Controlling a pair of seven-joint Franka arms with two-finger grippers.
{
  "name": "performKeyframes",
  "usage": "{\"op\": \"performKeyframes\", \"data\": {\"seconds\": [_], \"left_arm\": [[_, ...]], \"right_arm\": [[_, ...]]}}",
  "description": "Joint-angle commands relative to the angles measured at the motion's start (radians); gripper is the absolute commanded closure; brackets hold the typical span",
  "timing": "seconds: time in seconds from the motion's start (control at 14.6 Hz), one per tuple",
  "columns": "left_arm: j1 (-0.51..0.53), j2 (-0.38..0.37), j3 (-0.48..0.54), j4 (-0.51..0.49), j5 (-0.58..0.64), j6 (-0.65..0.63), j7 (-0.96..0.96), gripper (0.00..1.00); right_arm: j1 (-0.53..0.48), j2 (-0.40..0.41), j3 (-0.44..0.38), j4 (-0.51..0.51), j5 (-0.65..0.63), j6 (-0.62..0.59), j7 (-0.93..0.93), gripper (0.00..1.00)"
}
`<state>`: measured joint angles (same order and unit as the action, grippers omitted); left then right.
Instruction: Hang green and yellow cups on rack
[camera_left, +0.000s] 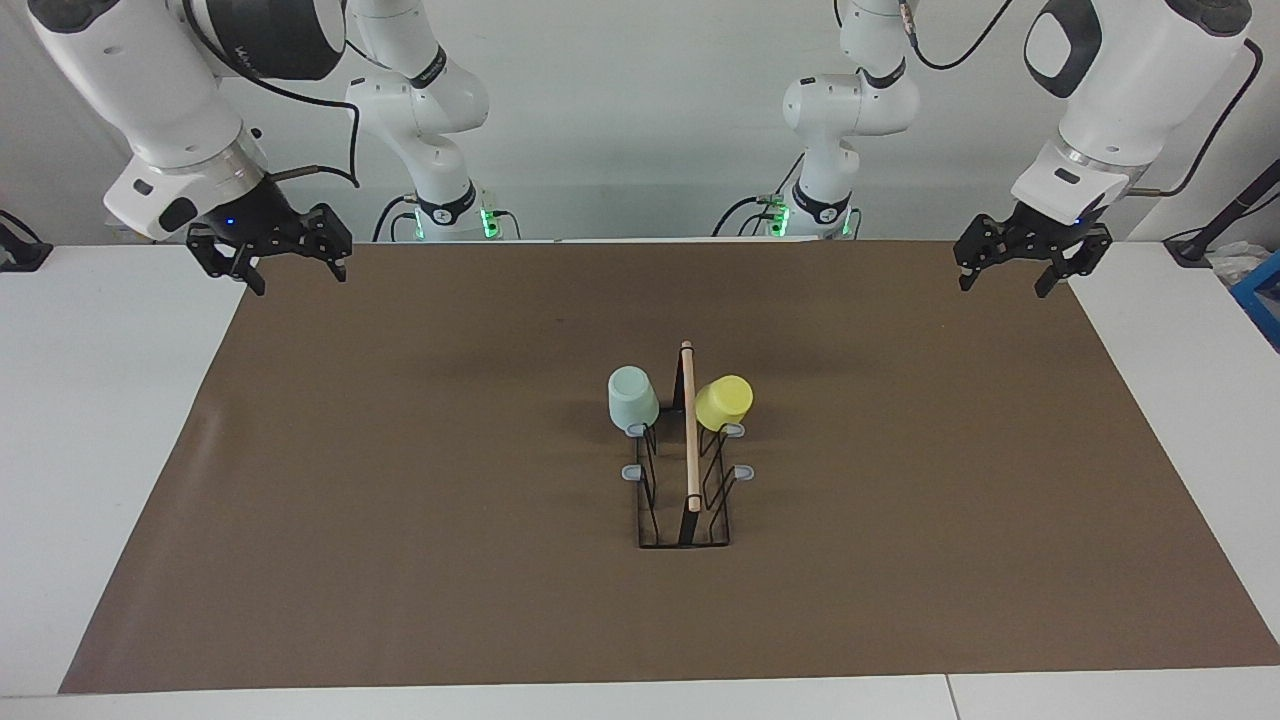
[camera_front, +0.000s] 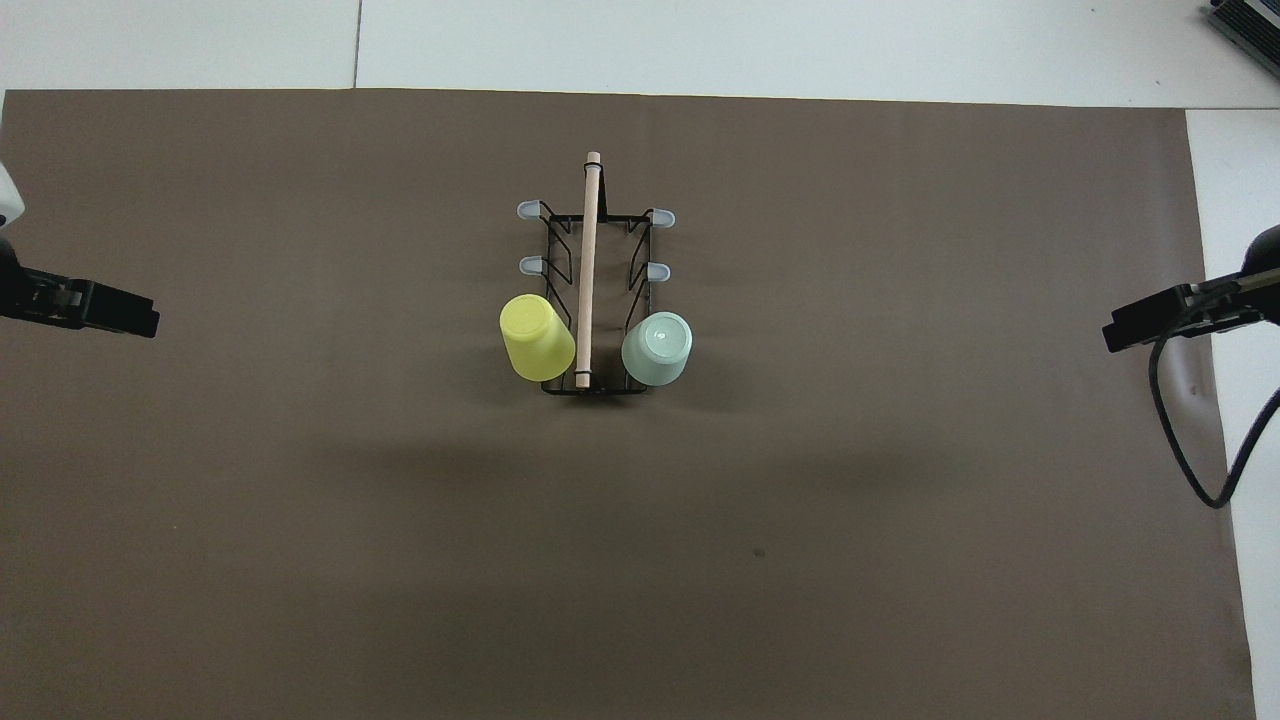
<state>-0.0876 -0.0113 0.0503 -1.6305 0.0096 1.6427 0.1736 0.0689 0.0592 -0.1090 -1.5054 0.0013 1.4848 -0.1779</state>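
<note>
The rack (camera_left: 691, 440) stands in the middle of the brown mat, its wooden bar pointing away from the robots; it also shows in the overhead view (camera_front: 588, 250). The pale green cup (camera_left: 632, 398) (camera_front: 657, 348) sits mouth down on the prong nearest the robots, on the side toward the right arm. The yellow cup (camera_left: 723, 402) (camera_front: 537, 337) hangs tilted on the matching prong toward the left arm. My right gripper (camera_left: 300, 278) (camera_front: 1120, 335) and my left gripper (camera_left: 1003, 286) (camera_front: 140, 322) are open and empty, raised over the mat's two ends, well apart from the rack.
The rack's other grey-tipped prongs (camera_front: 528, 265) carry nothing. The brown mat (camera_left: 400, 500) covers most of the white table (camera_left: 100, 400). A black cable (camera_front: 1190, 460) hangs by the right arm. A blue object (camera_left: 1262, 290) lies at the table's edge toward the left arm.
</note>
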Motion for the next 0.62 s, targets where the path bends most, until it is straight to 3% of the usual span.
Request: {"op": "performKeyframes", "data": {"seconds": [0.0, 0.55], "left_arm": [[-0.008, -0.019, 0.006, -0.023, 0.004, 0.003, -0.005, 0.00], [-0.003, -0.019, 0.005, -0.022, 0.004, 0.009, 0.001, 0.00]], "right_arm": [[0.005, -0.010, -0.001, -0.004, -0.046, 0.008, 0.031, 0.00], [0.003, -0.010, -0.009, -0.012, -0.044, 0.069, 0.021, 0.00]]}}
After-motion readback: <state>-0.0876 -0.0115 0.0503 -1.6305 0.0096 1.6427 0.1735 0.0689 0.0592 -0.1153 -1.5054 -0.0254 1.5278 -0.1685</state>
